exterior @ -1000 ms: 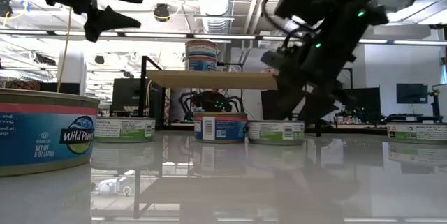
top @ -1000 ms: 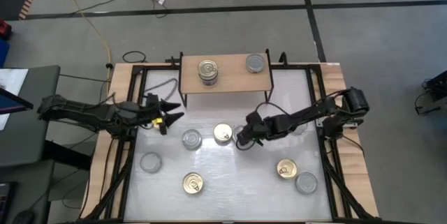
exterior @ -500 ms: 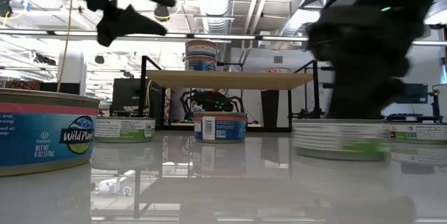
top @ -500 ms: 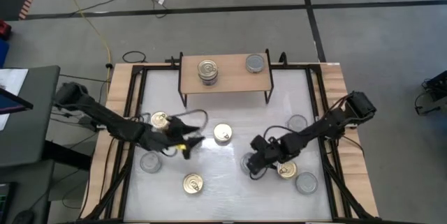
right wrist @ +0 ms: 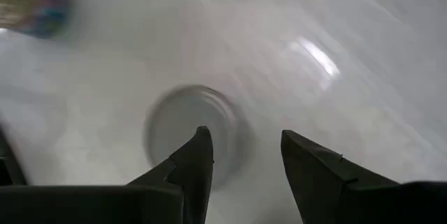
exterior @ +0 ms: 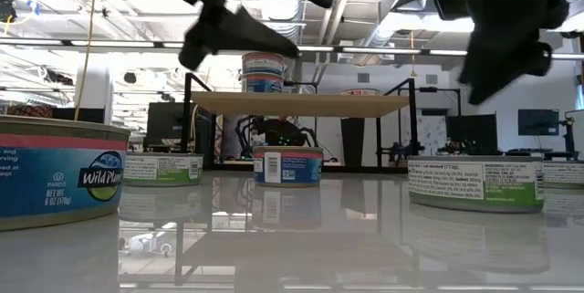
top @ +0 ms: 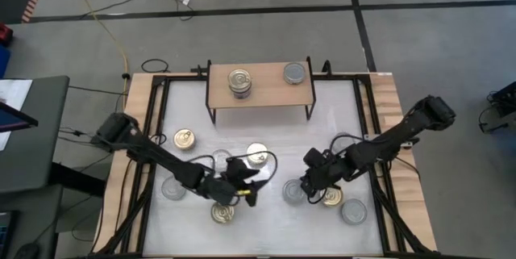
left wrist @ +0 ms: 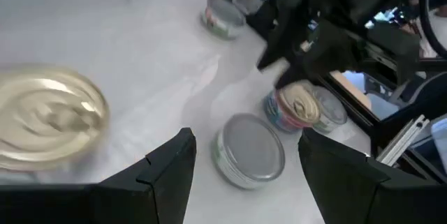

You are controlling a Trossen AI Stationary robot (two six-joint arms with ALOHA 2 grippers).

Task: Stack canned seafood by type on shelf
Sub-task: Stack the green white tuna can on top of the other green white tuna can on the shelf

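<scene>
The light-wood shelf (top: 266,91) stands at the table's far side. On it are two stacked gold-lidded cans (top: 239,81) and one silver can (top: 295,73). More gold and silver cans stand loose on the white table. My left gripper (top: 250,186) hovers open over the middle of the table, near a gold can (top: 222,212). In its wrist view a silver can (left wrist: 249,149) stands beyond the open fingers. My right gripper (top: 310,180) hangs open just above and beside that same silver can (top: 293,192); in the right wrist view the can (right wrist: 183,130) stands on the table below the fingers.
Loose cans stand around both grippers: gold ones (top: 185,138), (top: 256,156), (top: 330,197) and silver ones (top: 219,160), (top: 172,188), (top: 352,210). The two arms are close together near the table's middle. A black frame runs along the table's sides.
My left gripper has swept from the table's left edge toward the near middle. My right gripper has gone toward the near edge with a silver can, which now stands there on the table, and has then risen clear of it.
</scene>
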